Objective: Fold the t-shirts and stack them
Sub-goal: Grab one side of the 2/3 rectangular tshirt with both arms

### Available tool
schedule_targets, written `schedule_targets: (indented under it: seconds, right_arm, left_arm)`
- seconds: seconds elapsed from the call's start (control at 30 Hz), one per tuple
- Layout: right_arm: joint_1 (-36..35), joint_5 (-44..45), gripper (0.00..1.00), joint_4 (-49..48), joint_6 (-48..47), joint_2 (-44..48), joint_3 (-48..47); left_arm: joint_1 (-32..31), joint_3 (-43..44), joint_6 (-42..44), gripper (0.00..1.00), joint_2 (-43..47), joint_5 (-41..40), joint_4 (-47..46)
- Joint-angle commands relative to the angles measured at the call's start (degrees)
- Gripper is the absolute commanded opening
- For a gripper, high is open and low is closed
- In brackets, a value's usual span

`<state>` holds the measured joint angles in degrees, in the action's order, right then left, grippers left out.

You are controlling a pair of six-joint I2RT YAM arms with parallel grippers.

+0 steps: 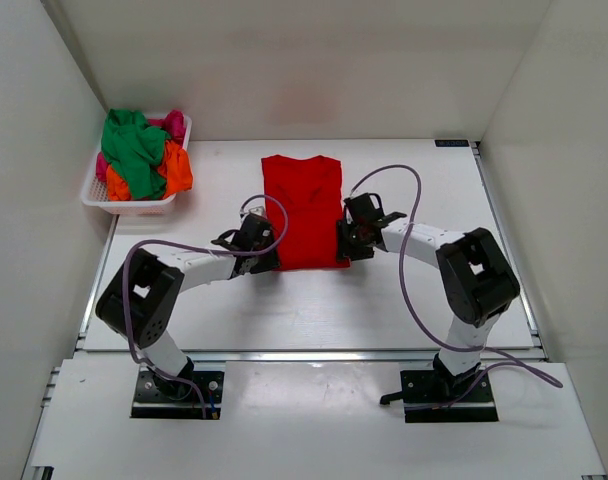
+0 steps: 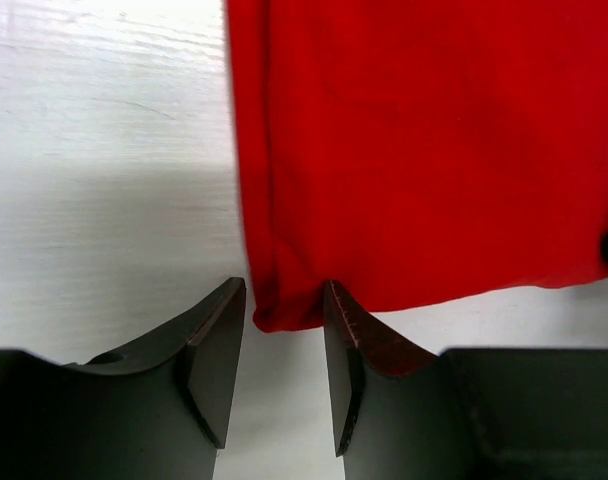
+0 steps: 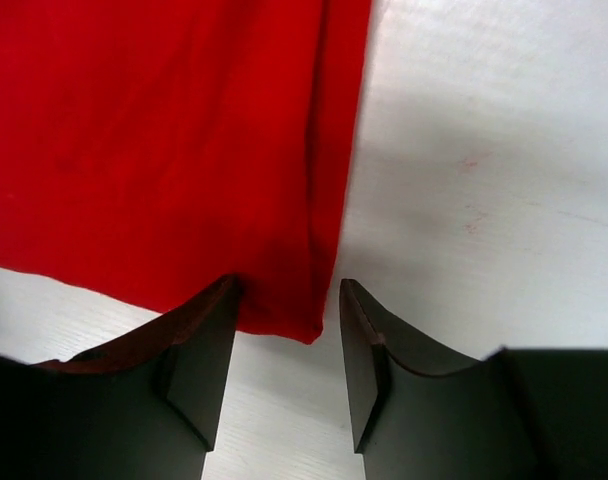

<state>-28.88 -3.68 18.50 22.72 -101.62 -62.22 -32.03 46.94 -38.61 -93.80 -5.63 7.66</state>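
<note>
A red t-shirt [image 1: 302,210] lies flat on the white table, folded into a long narrow strip with its sleeves tucked in. My left gripper [image 1: 260,258] is open at the strip's near left corner; in the left wrist view the red corner [image 2: 284,310] sits just beyond the gap between the fingers [image 2: 219,350]. My right gripper [image 1: 344,244] is open at the near right corner; in the right wrist view that corner [image 3: 294,315] lies just ahead of the open fingers [image 3: 209,350]. Neither holds cloth.
A white lattice basket [image 1: 96,195] at the back left holds a heap of green [image 1: 134,150], orange [image 1: 176,170] and pink [image 1: 172,122] shirts. White walls close in the table on three sides.
</note>
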Motion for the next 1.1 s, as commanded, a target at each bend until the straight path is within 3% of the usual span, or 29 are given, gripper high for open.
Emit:
schedule_targets:
  seconds: [0.0,0.2,0.27,0.3,0.33,0.53,0.67,0.9,1.07]
  right_arm:
    - [-1.61,0.78,0.42,-0.49,0.04,-1.82,0.78]
    - [-4.51,3.68,0.35,1.80,0.13,-3.84,2.18]
    - [-4.86,3.51,0.24,1.45,0.31,-3.67,3.85]
    - [-4.69,3.51,0.15,1.28,0.39,-2.89,3.94]
    - [-5.04,3.59,0.01,1.71,0.05,-2.97,4.55]
    - [-7.58,0.43,0.00,6.53,-1.10,4.05,7.89]
    - [-11.10,-1.32,0.00,9.18,-0.22,11.88,13.08]
    - [-21.83,-1.50,0.00,12.17,9.78,27.15,23.19]
    - [-22.10,-3.95,0.00,14.00,13.58,36.39,26.01]
  left_arm:
    - [-1.54,-0.80,-1.99,0.48,-0.06,-0.79,-1.51]
    - [-2.86,-2.02,-1.82,0.42,-1.82,-1.84,-1.25]
    - [-3.39,-1.93,-1.47,0.27,-2.09,-2.54,-0.81]
    - [-3.65,-2.37,-1.64,0.10,-2.00,-2.72,-0.81]
    - [-3.74,-2.55,-1.30,0.00,-1.91,-2.55,-0.72]
    - [-5.06,-7.37,0.20,0.00,5.45,-0.88,6.12]
    - [-7.60,-14.15,-1.11,0.00,16.52,0.89,11.83]
    - [-18.15,-25.30,-14.21,0.00,38.40,-0.08,18.87]
    - [-16.05,-19.19,-13.61,0.00,46.42,0.53,25.72]
